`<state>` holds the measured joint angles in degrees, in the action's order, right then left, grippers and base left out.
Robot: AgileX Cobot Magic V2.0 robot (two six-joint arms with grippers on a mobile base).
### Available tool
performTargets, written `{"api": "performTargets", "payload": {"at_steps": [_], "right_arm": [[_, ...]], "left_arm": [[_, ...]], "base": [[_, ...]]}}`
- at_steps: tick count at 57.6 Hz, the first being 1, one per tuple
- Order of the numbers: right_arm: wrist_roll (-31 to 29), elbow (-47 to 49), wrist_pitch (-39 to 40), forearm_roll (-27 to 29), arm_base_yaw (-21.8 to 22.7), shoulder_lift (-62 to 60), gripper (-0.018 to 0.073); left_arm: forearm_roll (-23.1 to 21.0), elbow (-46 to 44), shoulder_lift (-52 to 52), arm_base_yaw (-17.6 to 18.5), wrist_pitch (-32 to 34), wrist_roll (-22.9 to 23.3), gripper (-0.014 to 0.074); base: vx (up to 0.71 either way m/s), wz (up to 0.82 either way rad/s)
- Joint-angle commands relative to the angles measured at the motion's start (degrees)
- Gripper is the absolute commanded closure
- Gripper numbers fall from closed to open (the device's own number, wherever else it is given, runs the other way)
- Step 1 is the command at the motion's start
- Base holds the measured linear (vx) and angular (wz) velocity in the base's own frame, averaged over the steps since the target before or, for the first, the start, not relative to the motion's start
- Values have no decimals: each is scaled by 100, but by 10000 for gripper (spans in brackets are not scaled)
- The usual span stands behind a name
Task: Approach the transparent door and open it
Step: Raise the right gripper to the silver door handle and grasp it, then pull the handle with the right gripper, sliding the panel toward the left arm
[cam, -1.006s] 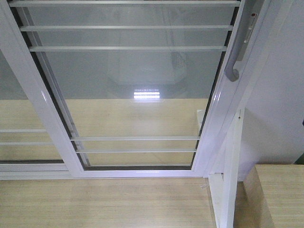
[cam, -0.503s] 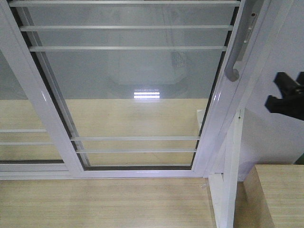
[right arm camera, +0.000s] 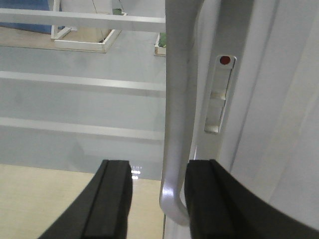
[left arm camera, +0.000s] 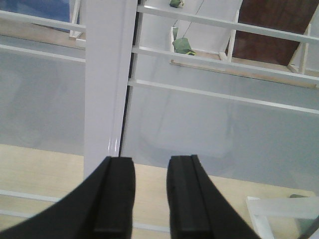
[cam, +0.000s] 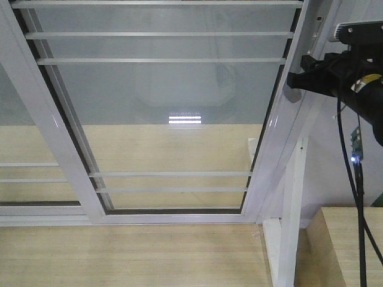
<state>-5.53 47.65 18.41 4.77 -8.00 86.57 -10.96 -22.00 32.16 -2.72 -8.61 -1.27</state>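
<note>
Now the right pincer (right arm camera: 158, 199) straddles the curved grey handle (right arm camera: 174, 124) on the right edge of the transparent door (cam: 167, 107), which stands at the far edge of the wooden floor (cam: 131, 257). Its jaws are apart and hold nothing, with the handle close beside one jaw, perhaps touching it. It should close squarely on the handle, then slide the door sideways rather than pull outward; the left pincer (left arm camera: 148, 199) hangs empty, jaws slightly parted.
</note>
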Motion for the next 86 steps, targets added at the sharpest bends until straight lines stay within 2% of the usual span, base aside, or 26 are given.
{"api": "performTargets", "payload": {"at_steps": [1,6,13,28,36,50,77,86], "right_arm": [[-88,618,503,14,-9,170,222],[-115,981,509,14,-9,449,222],[-458,1317,509,157,-9,743,222],[-1399,1871,553,1065,-9,1174,222],[-1730,2118,545,1220,-9,1387,222],[-1670,2530,406,1229,-15,1716,222],[-1502,2530,-103,1229,-27,1701,222],[-1467,2530,-83,1167,-215,1701,222]], "left_arm": [[-64,-197,55,-5,518,20,270],[-64,-197,55,-5,518,20,270],[-64,-197,55,-5,518,20,270],[-64,-197,55,-5,518,20,270],[-64,-197,55,-5,524,20,270],[-64,-197,55,-5,544,20,270],[-64,-197,55,-5,559,20,270],[-64,-197,55,-5,564,20,270]], "base": [[0,0],[0,0],[0,0],[0,0],[0,0],[0,0],[0,0],[0,0]]}}
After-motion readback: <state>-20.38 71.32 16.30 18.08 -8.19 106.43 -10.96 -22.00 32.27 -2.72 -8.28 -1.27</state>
